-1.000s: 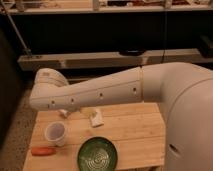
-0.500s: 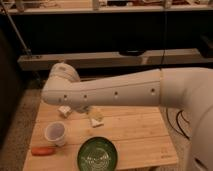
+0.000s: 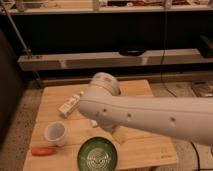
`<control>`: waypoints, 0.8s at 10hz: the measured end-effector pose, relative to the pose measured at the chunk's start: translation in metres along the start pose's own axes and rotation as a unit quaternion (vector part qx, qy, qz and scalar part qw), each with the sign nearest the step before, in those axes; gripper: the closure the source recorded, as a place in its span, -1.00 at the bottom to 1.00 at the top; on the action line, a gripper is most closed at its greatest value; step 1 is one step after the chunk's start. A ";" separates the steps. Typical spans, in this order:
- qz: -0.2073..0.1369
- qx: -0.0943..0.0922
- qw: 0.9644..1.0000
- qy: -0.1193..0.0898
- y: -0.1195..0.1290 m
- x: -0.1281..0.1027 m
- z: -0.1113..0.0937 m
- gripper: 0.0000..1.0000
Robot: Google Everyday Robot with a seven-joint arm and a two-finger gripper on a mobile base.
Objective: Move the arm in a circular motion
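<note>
Camera view: the arm point(image 3: 150, 115) reaches from the right across the bench point(image 3: 150, 150). The tool point(image 3: 119, 135) hangs beneath it, beside the green dish point(image 3: 98, 156). I cannot tell if it is apart or together. A low circle could knock the dish or the white cup point(image 3: 56, 132).

The arm point(image 3: 150, 117) is showing as one thick, glossy cream-white tube. It is widening toward the right and ending on the left in a rounded, slightly ridged cap. A row of small dark holes is running along its side. The gripper point(image 3: 106, 129) is peeking out just beneath that rounded end, its two pale beige fingers point(image 3: 119, 136) not showing clearly whether they are apart or together.
</note>
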 end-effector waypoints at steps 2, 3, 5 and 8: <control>0.055 0.003 0.998 -0.026 0.047 0.024 0.000 -0.60; 0.088 0.003 0.996 -0.032 0.068 0.041 0.001 -0.60; 0.145 0.005 0.989 -0.031 0.094 0.078 -0.002 -0.60; 0.232 0.010 0.973 -0.001 0.116 0.158 -0.021 -0.60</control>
